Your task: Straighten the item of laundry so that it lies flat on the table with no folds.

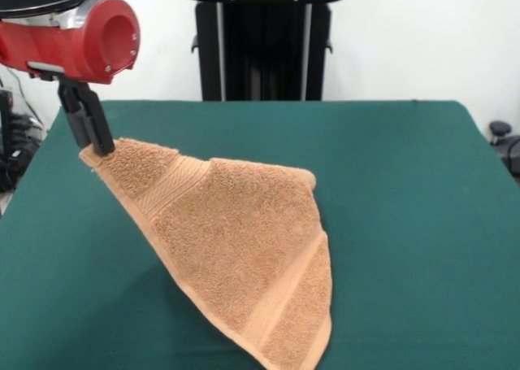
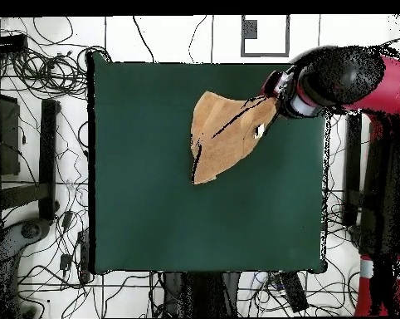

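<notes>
Your black two-fingered gripper [image 1: 99,145] pinches one corner of the soft, light orange-brown terry towel [image 1: 236,248], lifting it; the rest drapes limply onto the dark green felt table [image 1: 406,224]. Grip corners only.

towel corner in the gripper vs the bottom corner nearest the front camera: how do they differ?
The gripper is shut on the towel's upper corner, which is lifted off the table; the bottom corner sits low, down at the cloth. The held corner lies near the table's edge on the arm's side; the bottom corner lies further in. The towel slopes taut between them. Both show a woven border band.
</notes>
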